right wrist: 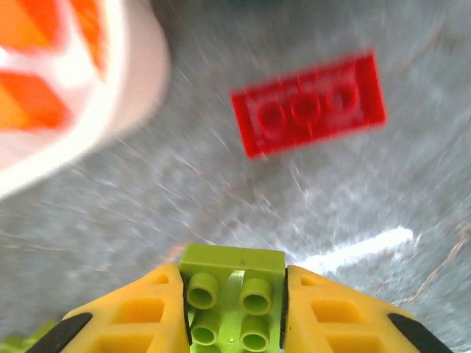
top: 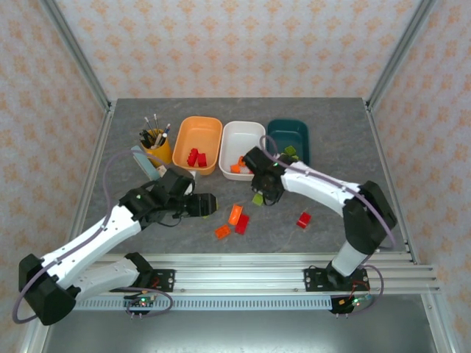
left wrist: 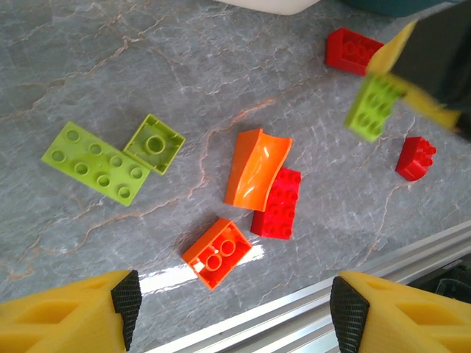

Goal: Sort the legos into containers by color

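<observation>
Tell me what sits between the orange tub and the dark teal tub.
The white tub sits between the orange tub and the teal tub, with orange bricks in it, as the top view shows.

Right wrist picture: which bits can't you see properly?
- Red flat plastic brick, right wrist view: it lies upside down, so its studs are hidden.
- White plastic tub, same view: cut off by the left edge and blurred; the orange pieces inside are shapeless smears.
- Lime green plastic brick pinched in the right gripper, same view: its lower part runs off the bottom edge.
</observation>
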`<state>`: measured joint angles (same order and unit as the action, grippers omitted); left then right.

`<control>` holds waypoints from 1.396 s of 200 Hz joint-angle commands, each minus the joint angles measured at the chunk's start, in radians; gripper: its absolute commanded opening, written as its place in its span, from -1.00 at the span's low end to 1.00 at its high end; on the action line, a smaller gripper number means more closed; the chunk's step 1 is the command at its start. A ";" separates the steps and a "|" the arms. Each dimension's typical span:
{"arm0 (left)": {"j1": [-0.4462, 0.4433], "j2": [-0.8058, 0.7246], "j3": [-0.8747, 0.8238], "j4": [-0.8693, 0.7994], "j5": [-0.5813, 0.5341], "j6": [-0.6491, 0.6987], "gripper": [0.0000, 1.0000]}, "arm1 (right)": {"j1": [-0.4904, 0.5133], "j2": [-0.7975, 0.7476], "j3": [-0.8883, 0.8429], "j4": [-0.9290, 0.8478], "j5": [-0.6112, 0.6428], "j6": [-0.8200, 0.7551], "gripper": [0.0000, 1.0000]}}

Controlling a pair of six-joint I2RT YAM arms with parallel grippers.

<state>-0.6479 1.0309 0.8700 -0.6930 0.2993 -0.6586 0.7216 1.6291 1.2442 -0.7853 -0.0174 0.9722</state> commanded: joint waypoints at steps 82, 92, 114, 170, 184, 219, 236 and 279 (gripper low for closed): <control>0.076 0.274 0.348 0.156 0.056 -0.006 0.45 | -0.400 0.372 0.567 -0.047 -0.064 -0.428 -0.40; 0.082 0.295 0.375 0.160 0.052 -0.004 0.44 | -0.422 0.442 0.630 -0.048 -0.103 -0.435 -0.40; 0.088 0.329 0.421 0.165 0.042 0.000 0.45 | -0.455 0.573 0.762 -0.078 -0.146 -0.457 -0.38; 0.098 0.362 0.453 0.155 0.014 -0.001 0.45 | -0.499 0.787 0.978 -0.172 -0.227 -0.508 -0.13; 0.098 0.359 0.442 0.154 0.011 -0.004 0.45 | -0.500 0.791 0.996 -0.180 -0.235 -0.517 -0.03; 0.098 0.350 0.420 0.142 -0.001 -0.003 0.45 | -0.499 0.737 0.997 -0.184 -0.234 -0.516 0.13; 0.097 0.346 0.418 0.134 -0.009 0.000 0.45 | -0.498 0.684 0.987 -0.186 -0.226 -0.510 0.11; 0.098 0.341 0.428 0.100 -0.012 0.010 0.45 | -0.470 0.459 0.863 -0.138 -0.162 -0.514 0.07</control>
<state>-0.5602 1.3941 1.2949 -0.5556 0.3141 -0.6632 0.2287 2.2848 2.1574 -0.9344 -0.2356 0.4694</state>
